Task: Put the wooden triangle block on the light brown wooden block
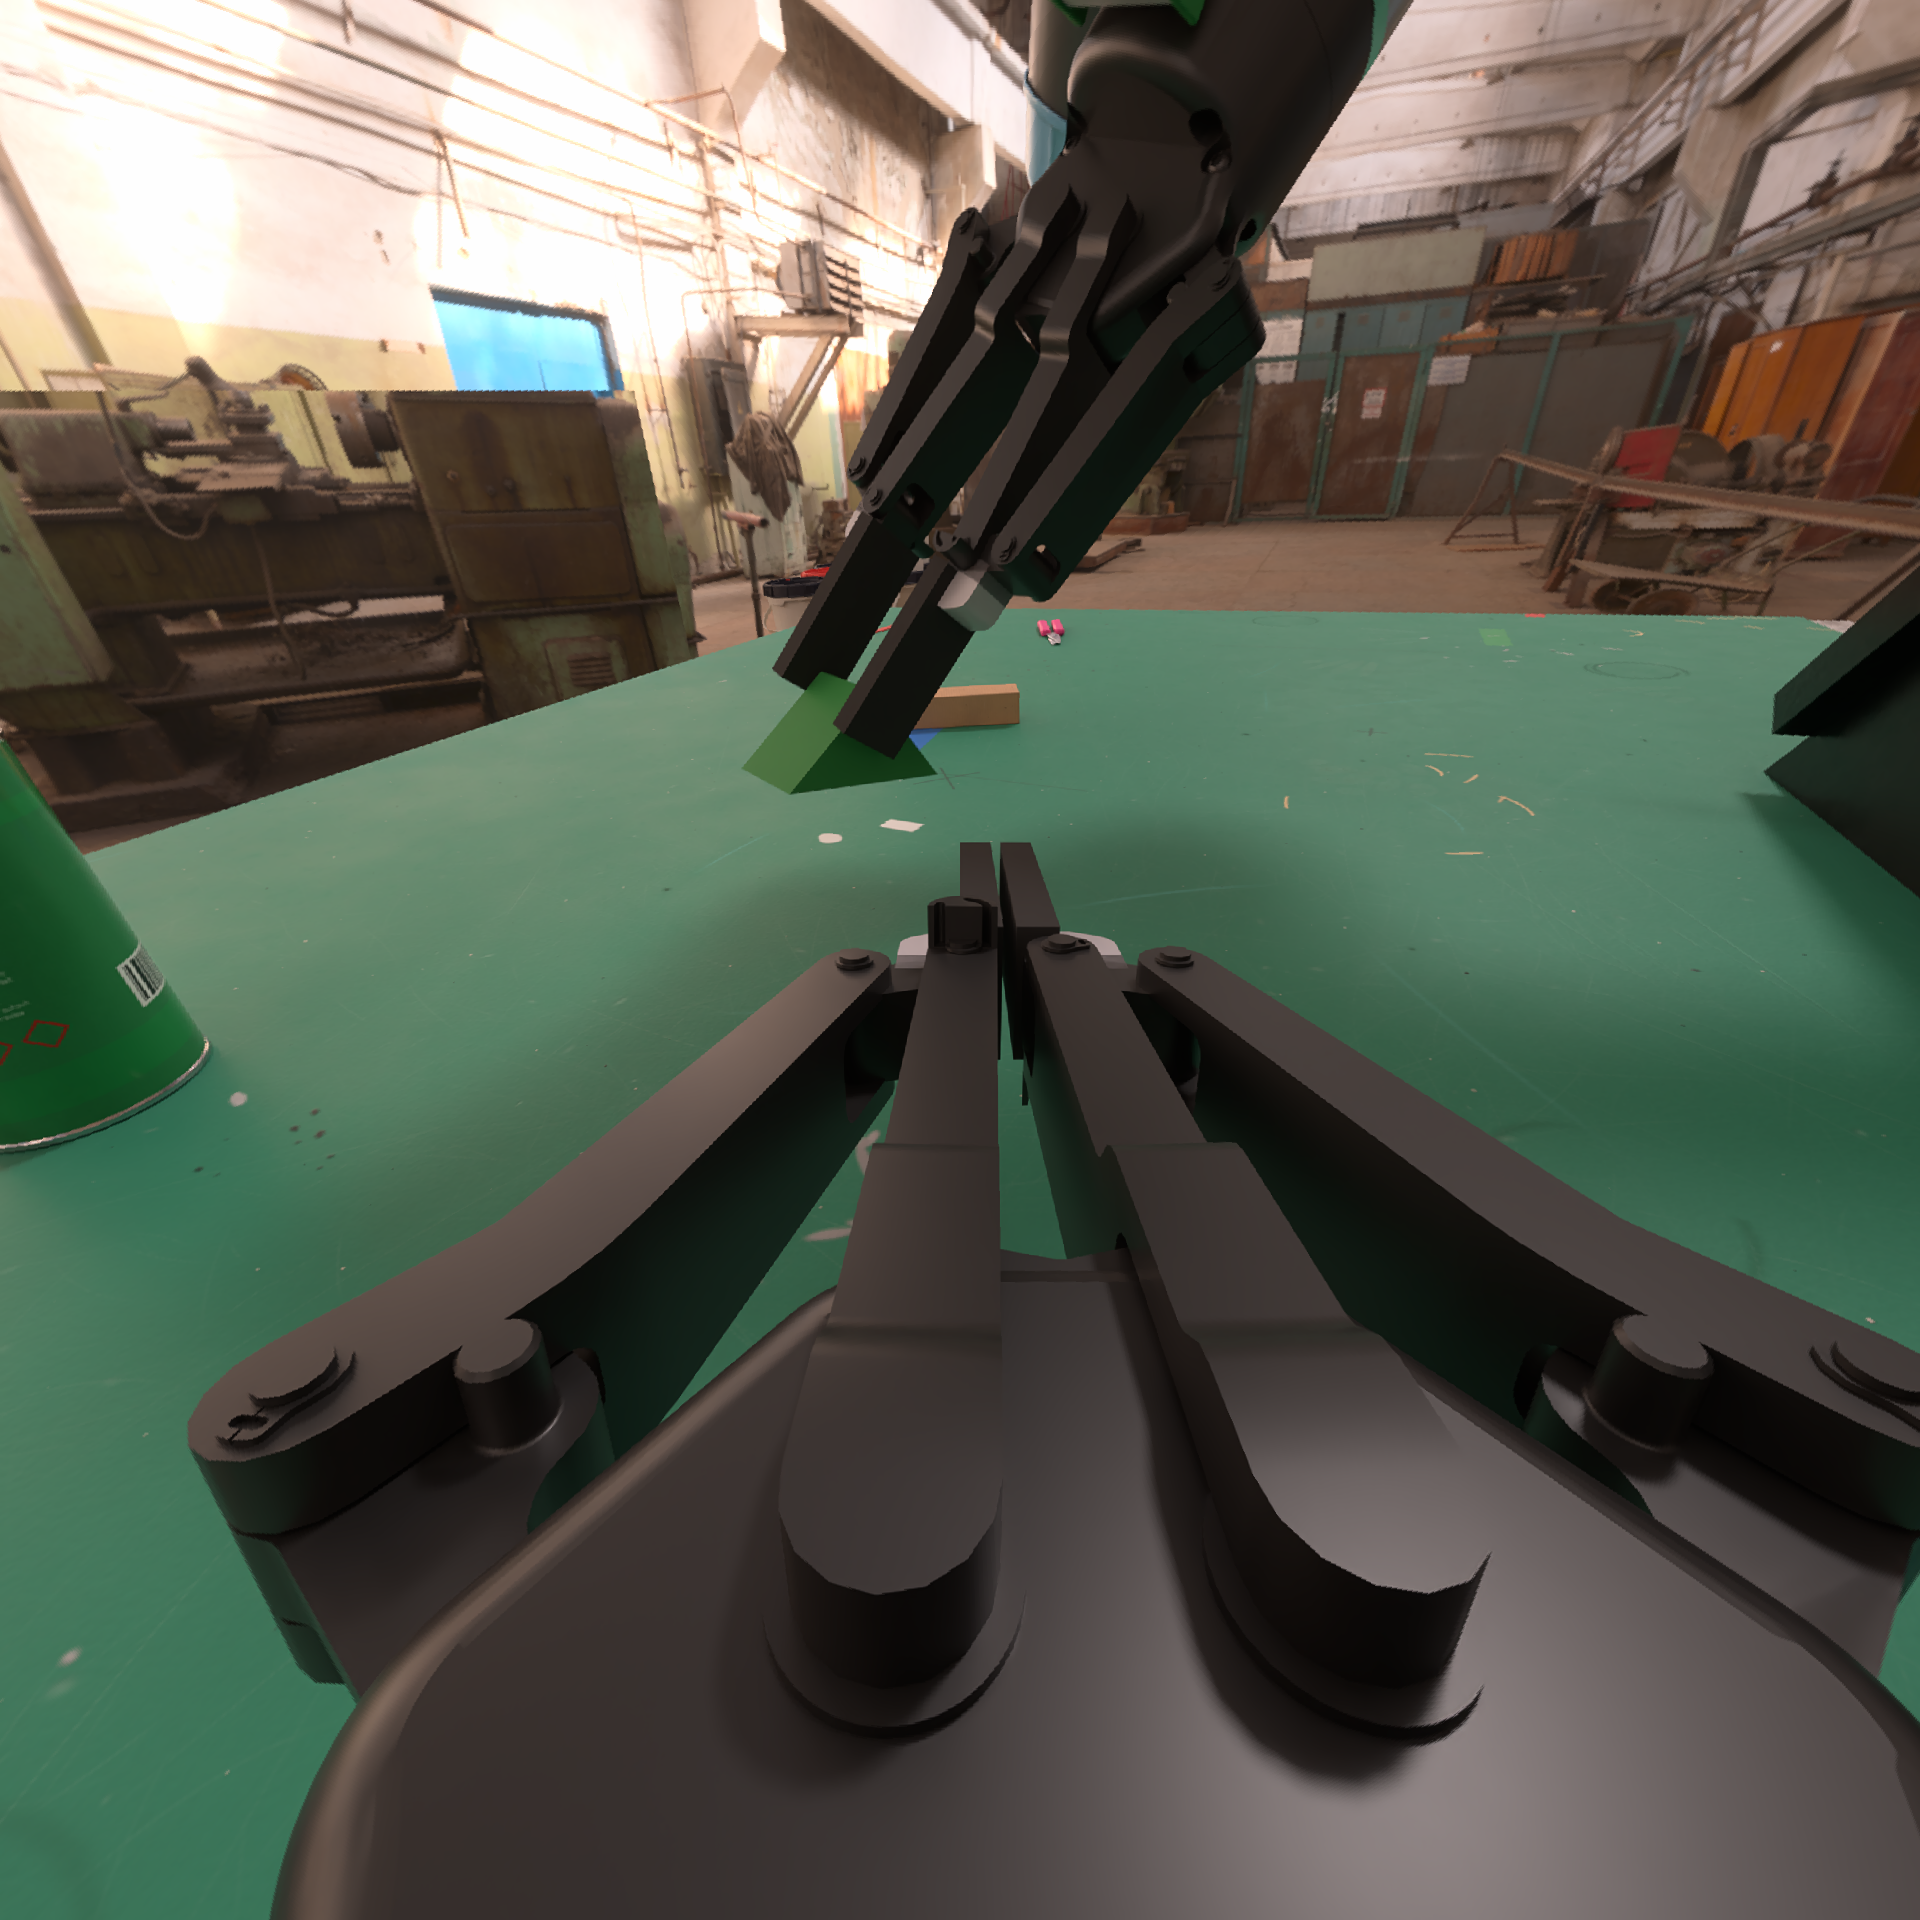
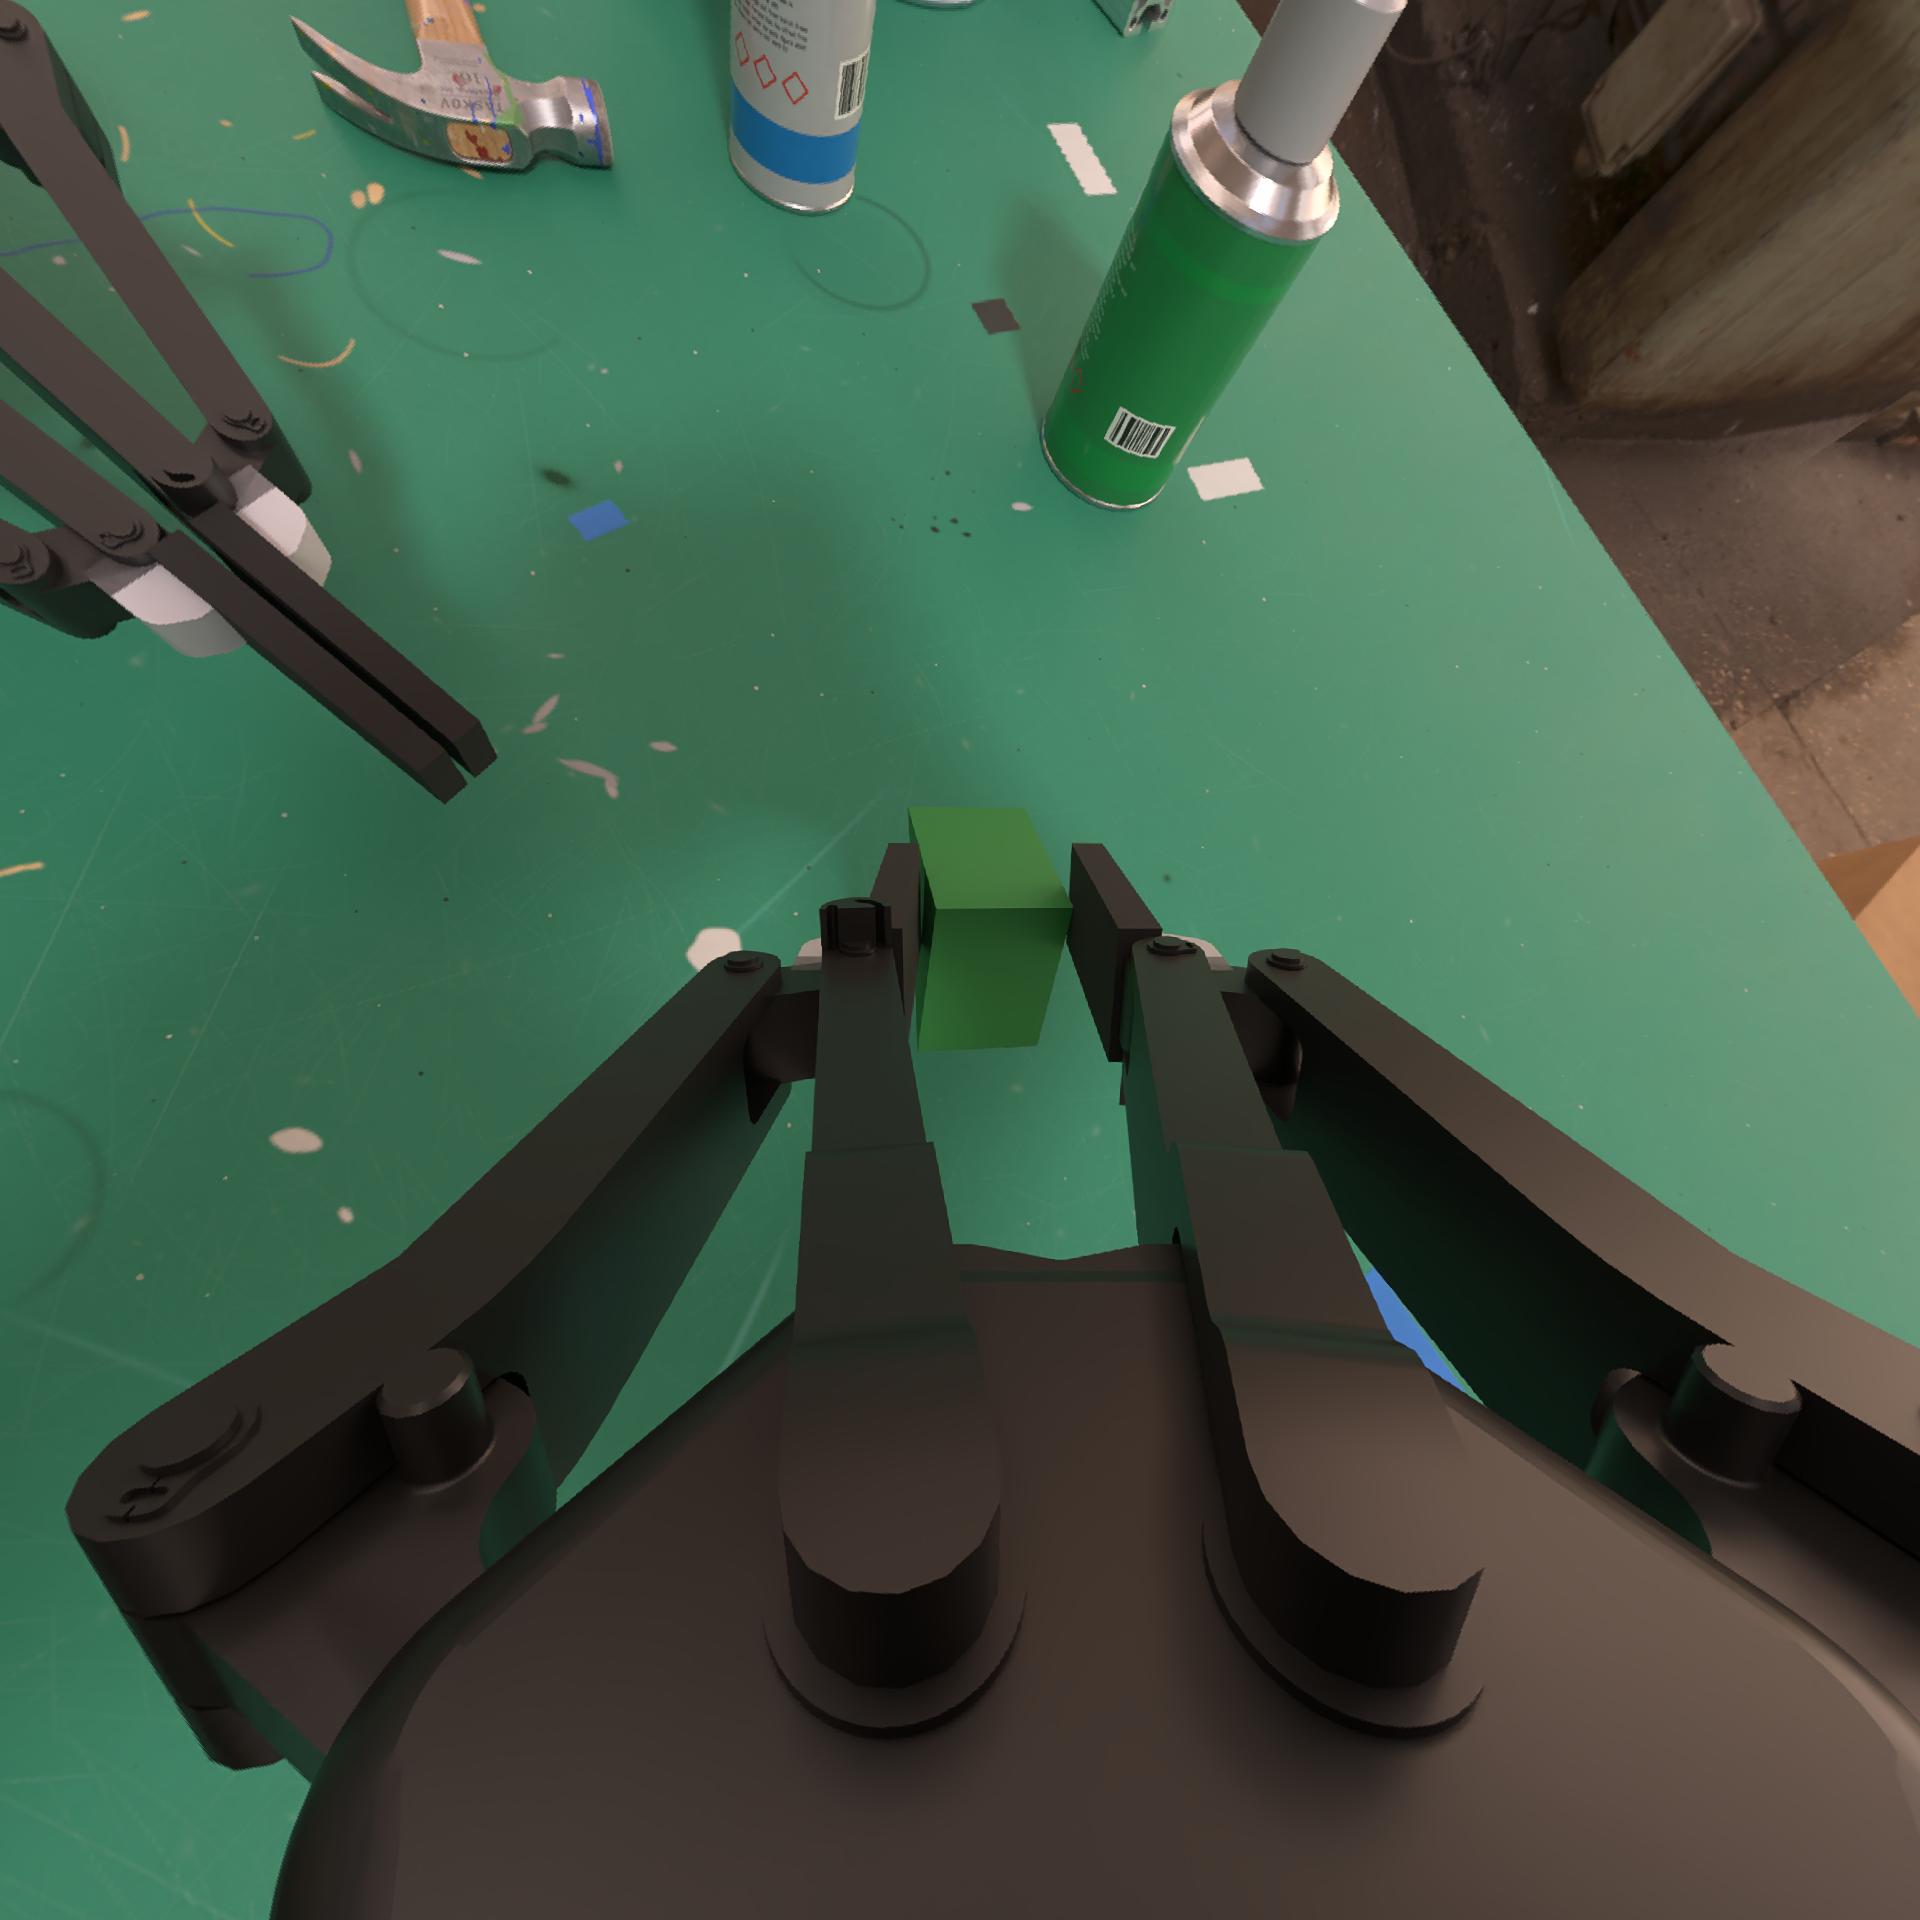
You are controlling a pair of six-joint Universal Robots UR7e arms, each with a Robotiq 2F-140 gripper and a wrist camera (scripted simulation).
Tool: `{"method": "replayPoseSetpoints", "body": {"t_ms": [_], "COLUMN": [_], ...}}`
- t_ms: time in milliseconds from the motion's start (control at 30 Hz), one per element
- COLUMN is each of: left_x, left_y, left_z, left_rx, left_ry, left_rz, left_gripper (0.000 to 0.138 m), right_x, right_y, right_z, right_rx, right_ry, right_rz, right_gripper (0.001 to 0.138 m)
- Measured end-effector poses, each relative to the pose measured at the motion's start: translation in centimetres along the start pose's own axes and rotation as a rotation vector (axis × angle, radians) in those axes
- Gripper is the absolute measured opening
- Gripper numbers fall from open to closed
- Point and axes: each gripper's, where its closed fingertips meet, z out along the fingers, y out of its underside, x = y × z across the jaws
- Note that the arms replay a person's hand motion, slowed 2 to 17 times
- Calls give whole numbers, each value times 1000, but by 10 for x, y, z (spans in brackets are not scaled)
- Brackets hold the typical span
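Observation:
The triangle block [image 2: 987,935] is green and lies on the green table [image 2: 1455,727], ridge upward. My right gripper [image 2: 992,868] straddles it, one finger beside each end face, but it is not yet shut on the block. In the left wrist view the right gripper [image 1: 836,707] comes down from above onto the block [image 1: 821,753], whose base looks level with the table. The light brown wooden block [image 1: 977,704] lies flat just behind it. My left gripper [image 1: 997,862] is shut and empty, low over the table, short of the triangle block; it also shows in the right wrist view [image 2: 468,769].
A green spray can [image 2: 1174,312] stands beyond the block, near the table's right edge [image 2: 1662,623]. A blue and white can [image 2: 795,104] and a hammer [image 2: 468,104] lie farther off. A dark box [image 1: 1860,748] sits at the right. A small pink item [image 1: 1049,629] lies behind.

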Motion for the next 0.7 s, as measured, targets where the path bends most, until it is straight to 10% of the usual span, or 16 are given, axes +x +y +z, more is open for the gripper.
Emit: {"method": "replayPoseSetpoints", "body": {"t_ms": [700], "left_x": [2], "left_y": [0], "left_z": [0], "left_rx": [-4], "left_ry": [-13], "left_rz": [17], "left_gripper": [2], "right_x": [20], "right_y": [33], "right_z": [-46], "right_rx": [-100], "right_ry": [96], "right_rz": [-6], "right_gripper": [39]}}
